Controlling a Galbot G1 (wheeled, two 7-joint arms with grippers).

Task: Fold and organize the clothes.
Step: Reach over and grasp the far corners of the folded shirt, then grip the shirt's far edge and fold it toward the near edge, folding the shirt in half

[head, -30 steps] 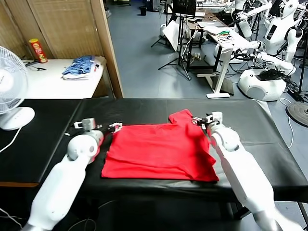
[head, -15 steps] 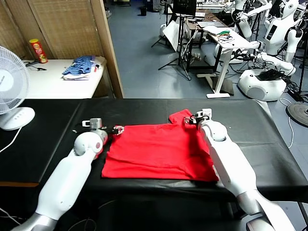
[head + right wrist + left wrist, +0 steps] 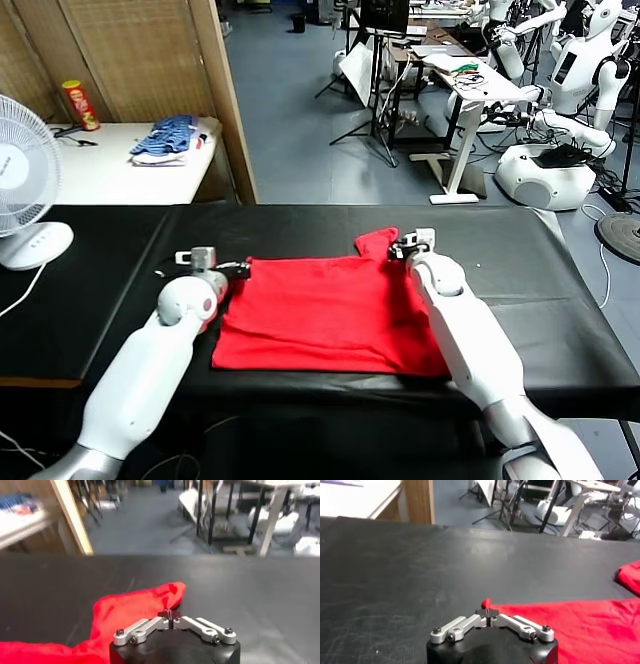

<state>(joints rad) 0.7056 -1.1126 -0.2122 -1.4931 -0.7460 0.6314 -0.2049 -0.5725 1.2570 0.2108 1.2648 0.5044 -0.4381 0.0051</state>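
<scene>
Although the red T-shirt point(image 3: 330, 315) lies mostly flat at the middle of the black counter point(image 3: 560, 270), folding is already under way: one sleeve bunches at its far right corner and a finished fold shows along the near side. Left gripper point(image 3: 243, 268), jaws clenched on the far left corner, and right gripper point(image 3: 397, 247), jaws clenched on the bunched sleeve, hold the far edge. Bare counter surrounds the shirt; a fan point(image 3: 22, 185) stands well to the left.

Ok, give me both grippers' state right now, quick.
Left gripper: shut on the red T-shirt, at its far left corner.
Right gripper: shut on the T-shirt's far right sleeve.
</scene>
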